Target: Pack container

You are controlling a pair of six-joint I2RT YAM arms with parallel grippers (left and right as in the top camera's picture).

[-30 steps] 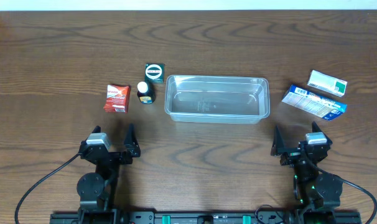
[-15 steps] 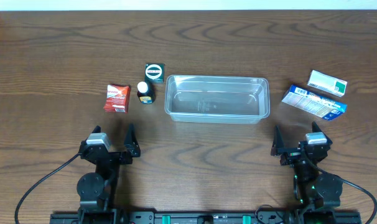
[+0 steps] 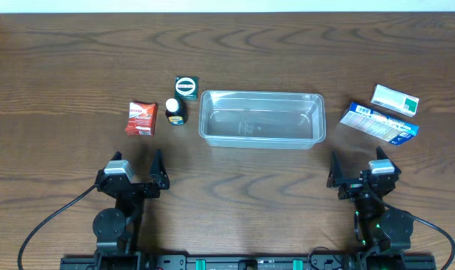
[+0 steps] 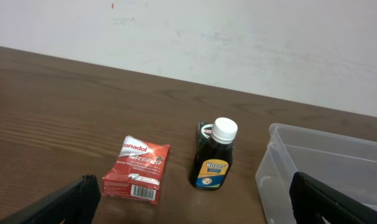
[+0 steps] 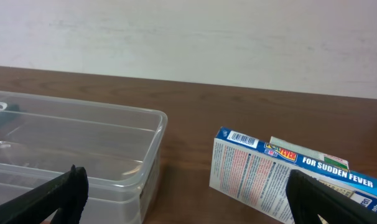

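The clear plastic container [image 3: 261, 119] lies empty at the table's middle; its left end shows in the left wrist view [image 4: 313, 168] and its right end in the right wrist view [image 5: 83, 146]. Left of it are a red box [image 3: 141, 118] [image 4: 137, 169], a dark bottle with a white cap [image 3: 175, 112] [image 4: 214, 155] and a green box [image 3: 186, 87]. Right of it lie a blue-and-white carton [image 3: 379, 122] [image 5: 282, 177] and a white-and-green box [image 3: 395, 100]. My left gripper [image 3: 157, 171] [image 4: 191, 202] and right gripper [image 3: 334, 171] [image 5: 185, 199] are open and empty near the front edge.
A pale wall [image 4: 238, 37] stands behind the table's far edge. Bare brown wood [image 3: 242, 180] lies between the grippers and the objects. Black cables [image 3: 55, 217] run from both arm bases at the front.
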